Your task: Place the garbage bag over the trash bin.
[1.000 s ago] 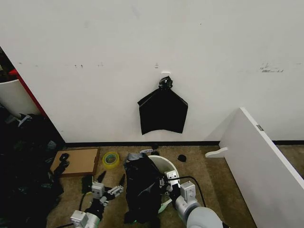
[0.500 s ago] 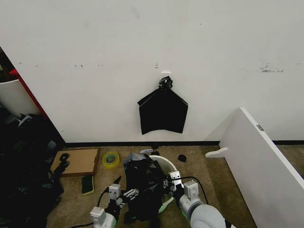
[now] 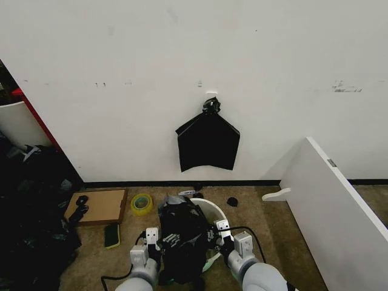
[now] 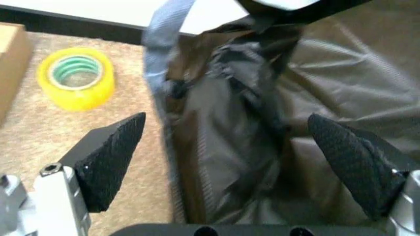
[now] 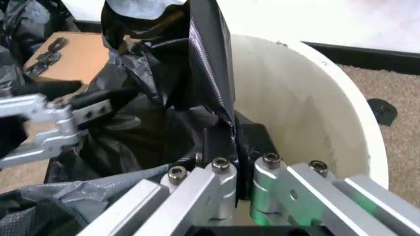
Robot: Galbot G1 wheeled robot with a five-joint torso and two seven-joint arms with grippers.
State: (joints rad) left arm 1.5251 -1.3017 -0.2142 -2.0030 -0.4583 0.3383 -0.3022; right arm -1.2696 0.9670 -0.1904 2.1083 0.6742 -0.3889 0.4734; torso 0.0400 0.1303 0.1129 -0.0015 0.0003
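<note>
The garbage bag (image 3: 182, 239), crinkly black with a grey sheen, stands bunched over the near-left rim of the trash bin (image 3: 213, 212), whose far-right rim lies bare. The left hand (image 3: 159, 242) spreads wide against the bag's left side. The right hand (image 3: 213, 233) pinches a bag fold at the rim. Open carpet (image 3: 260, 224) lies right of the bin.

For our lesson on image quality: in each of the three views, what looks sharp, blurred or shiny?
Head view: evenly lit, the garbage bag shows little detail. Left wrist view: the tape roll and the bag are softly blurred, the left gripper open around its folds. Right wrist view: a sheen streaks the bag's edge pinched by the right gripper; the trash bin is crisp.
</note>
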